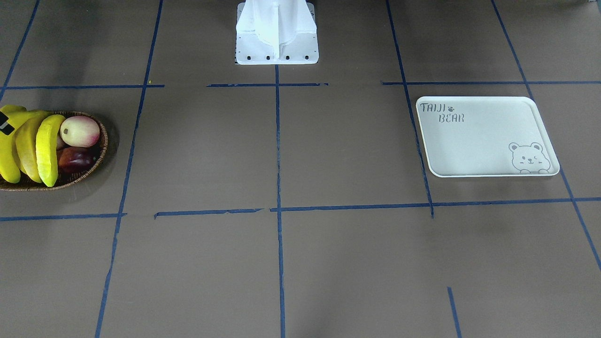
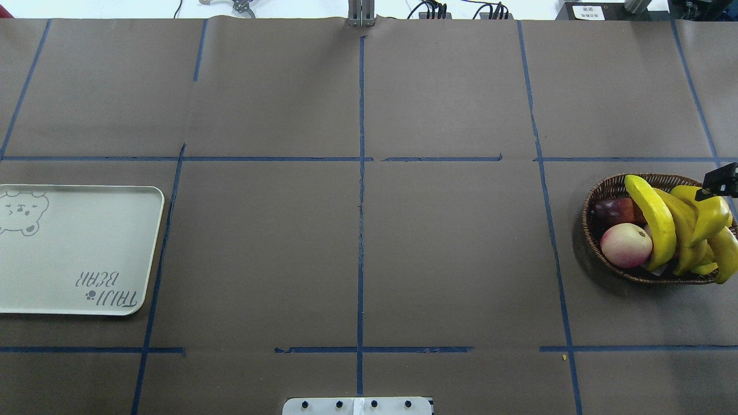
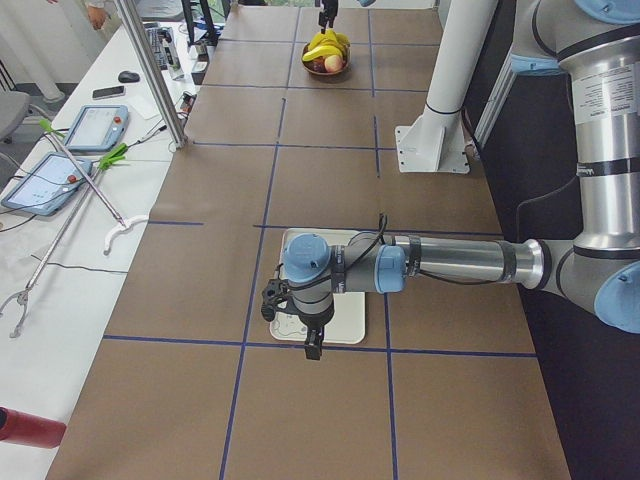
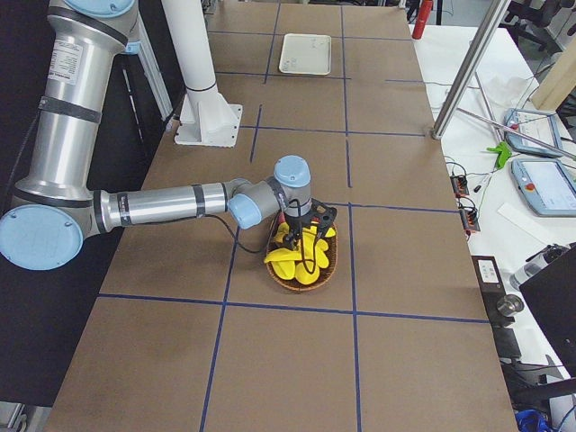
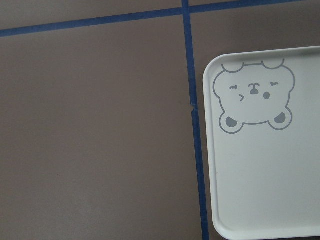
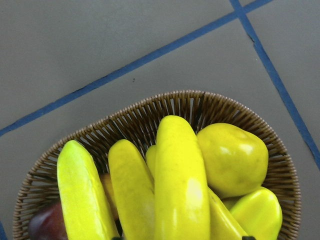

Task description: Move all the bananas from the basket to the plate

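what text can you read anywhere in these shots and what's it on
"TAIJI BEAR": printed on the plate, beside a paw mark.
Sticker on the left arm: too small to read.
Sticker on the right arm: too small to read.
White label beyond the table's far edge: too blurred to read.

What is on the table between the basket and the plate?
Nothing stands there. The overhead view shows only bare brown table, crossed by blue tape lines, between the basket and the plate.

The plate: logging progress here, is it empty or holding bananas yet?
Empty. The plate shows only its bear drawing and lettering in the front-facing view; the bananas lie in the basket.
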Available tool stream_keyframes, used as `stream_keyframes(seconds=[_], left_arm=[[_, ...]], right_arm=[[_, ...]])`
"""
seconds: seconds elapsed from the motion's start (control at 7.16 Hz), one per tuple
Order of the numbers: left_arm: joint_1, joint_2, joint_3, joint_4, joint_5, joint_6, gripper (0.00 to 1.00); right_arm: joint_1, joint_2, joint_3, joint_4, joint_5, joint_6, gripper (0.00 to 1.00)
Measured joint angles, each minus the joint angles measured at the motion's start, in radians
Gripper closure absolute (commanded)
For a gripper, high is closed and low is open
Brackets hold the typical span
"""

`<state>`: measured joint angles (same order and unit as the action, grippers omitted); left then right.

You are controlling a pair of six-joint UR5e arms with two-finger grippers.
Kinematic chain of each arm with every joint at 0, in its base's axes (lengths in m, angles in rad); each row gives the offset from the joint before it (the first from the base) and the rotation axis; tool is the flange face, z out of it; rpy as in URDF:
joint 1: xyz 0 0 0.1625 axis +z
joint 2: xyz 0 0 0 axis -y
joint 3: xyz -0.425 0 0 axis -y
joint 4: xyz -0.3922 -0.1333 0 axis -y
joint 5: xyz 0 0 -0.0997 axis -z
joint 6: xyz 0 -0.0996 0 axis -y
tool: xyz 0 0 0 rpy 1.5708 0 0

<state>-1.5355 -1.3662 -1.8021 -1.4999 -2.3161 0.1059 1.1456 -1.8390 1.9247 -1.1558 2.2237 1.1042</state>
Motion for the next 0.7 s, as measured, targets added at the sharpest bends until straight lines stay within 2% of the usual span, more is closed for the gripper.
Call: stream_keyframes(seconds=[0.56,0.7], left_arm=[[0.0,0.001,0.001,0.0,0.001,0.0,0.0],[0.0,0.001,0.001,0.0,0.001,0.0,0.0]], right_arm=[[-0.034,-0.012,0.012,0.001,-0.003,0.011,0.34],[-0.046,-0.007,0.011,0.001,-0.007,0.011,0.52]])
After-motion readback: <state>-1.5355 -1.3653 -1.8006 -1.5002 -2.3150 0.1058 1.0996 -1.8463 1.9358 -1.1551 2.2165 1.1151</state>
